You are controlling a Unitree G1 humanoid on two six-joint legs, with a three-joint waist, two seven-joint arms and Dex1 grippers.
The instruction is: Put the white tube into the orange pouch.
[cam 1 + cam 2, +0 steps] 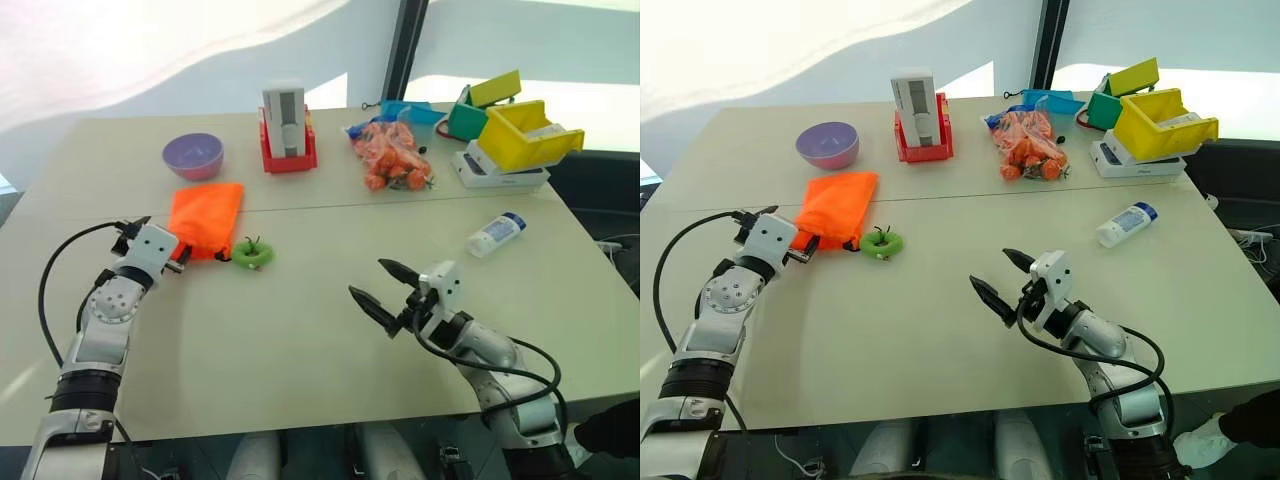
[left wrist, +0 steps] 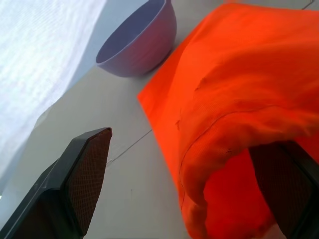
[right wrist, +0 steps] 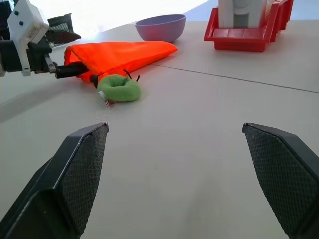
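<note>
White plastic squeeze tube with blue cap [image 1: 496, 234] lies beyond the right gripper's [image 1: 382, 282] spread, empty fingers, well apart, nearer this arm; the left gripper's [image 1: 800, 243] parted fingers straddle the bright orange fabric pouch's [image 1: 205, 217] mouth.

Bright daylight pours from the far window, washing out the white backdrop [image 1: 150, 50]; shadows stay soft.
</note>
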